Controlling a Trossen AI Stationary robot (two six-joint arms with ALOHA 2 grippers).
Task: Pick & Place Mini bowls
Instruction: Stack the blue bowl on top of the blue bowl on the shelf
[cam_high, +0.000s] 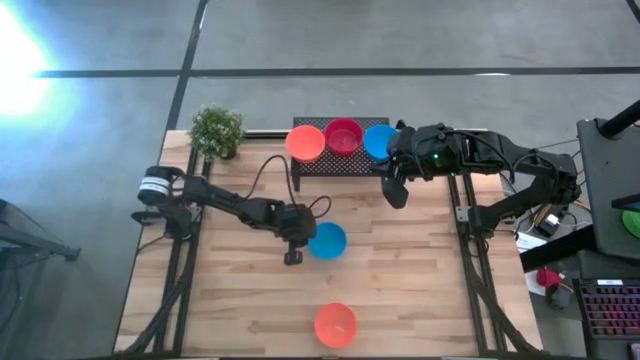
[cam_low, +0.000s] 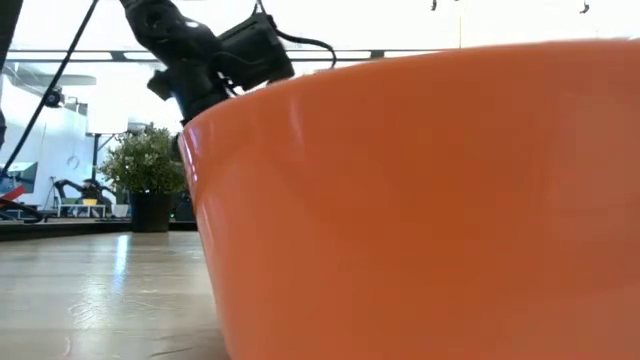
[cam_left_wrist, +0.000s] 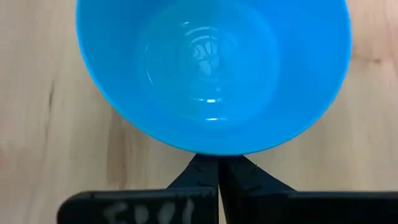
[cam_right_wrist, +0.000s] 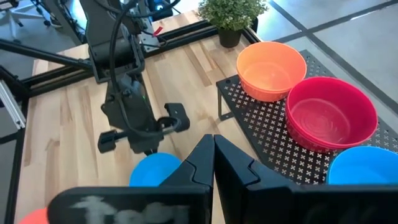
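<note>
Left claw (cam_high: 292, 256): your fingers pinched together, empty, poised just beside the blue bowl (cam_high: 327, 241) at mid-bench (cam_high: 420, 290). Right claw (cam_high: 397, 195): also pinched together, empty, at the rack (cam_high: 340, 160). Rack carries orange (cam_high: 305, 143), red (cam_high: 343, 136) and blue (cam_high: 377, 141) bowls. Another orange bowl (cam_high: 335, 325) sits at the near edge.

My blue bowl (cam_left_wrist: 211, 68) is glossy smooth plastic, like the red bowl (cam_right_wrist: 331, 115). The table (cam_high: 420, 280) is pale grained wood. The rack (cam_right_wrist: 261, 134) is matt black perforated metal.
</note>
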